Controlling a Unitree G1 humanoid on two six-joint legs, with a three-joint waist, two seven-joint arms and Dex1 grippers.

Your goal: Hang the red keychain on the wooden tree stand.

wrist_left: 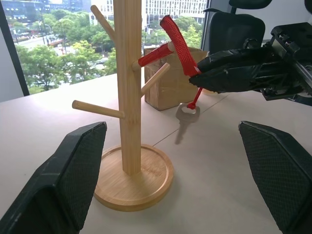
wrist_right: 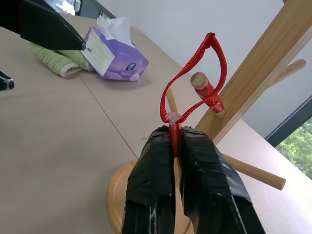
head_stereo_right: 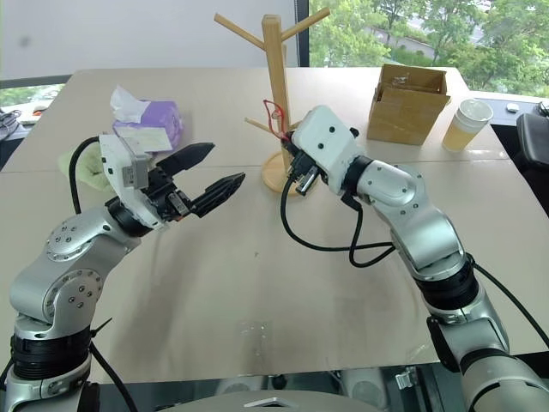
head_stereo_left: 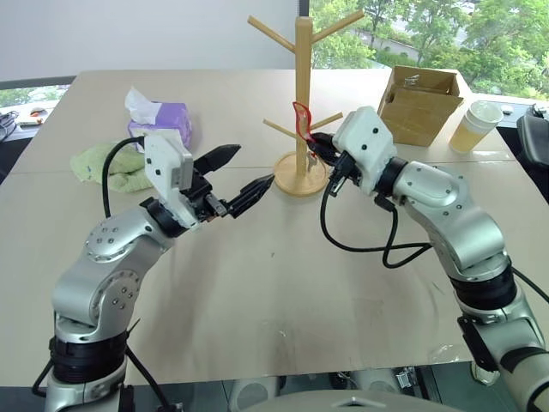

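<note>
Holding now: the right gripper [wrist_right: 176, 146] has its two black fingers pressed together on the lower end of the red keychain [wrist_right: 195, 78], so the jaws are closed on it.
Keychain place: the red loop is already around the tip of one middle peg of the wooden tree stand [head_stereo_left: 303, 103]; in the left eye view this peg points toward 6 o'clock from the pole.
Key: the small metal key [wrist_left: 186, 113] hangs free under the right fingers, above the table [head_stereo_left: 283, 283].
Left gripper [head_stereo_left: 249, 183]: jaws wide apart, nothing between them; it points at the stand from 9 o'clock, apart from it.
Risk one: the loop sits only near the peg tip. If the fingers let go here, I think the loop can slide off, because the key's weight pulls it.
Risk two: if the right arm pulls back while still gripping, the loop can tighten on the peg and tip the stand on its round base.
Risk three: the left fingers are near the base; a small push could shift the stand.
Hard to see: how far the loop goes along the peg; the views do not agree clearly.
Hidden: the gripped part of the keychain is covered by the right fingers.
Other things: tissue pack [head_stereo_left: 167, 120], green cloth [head_stereo_left: 107, 167], cardboard box [head_stereo_left: 425, 103], paper cup [head_stereo_left: 474, 126], all well apart from the stand.
</note>
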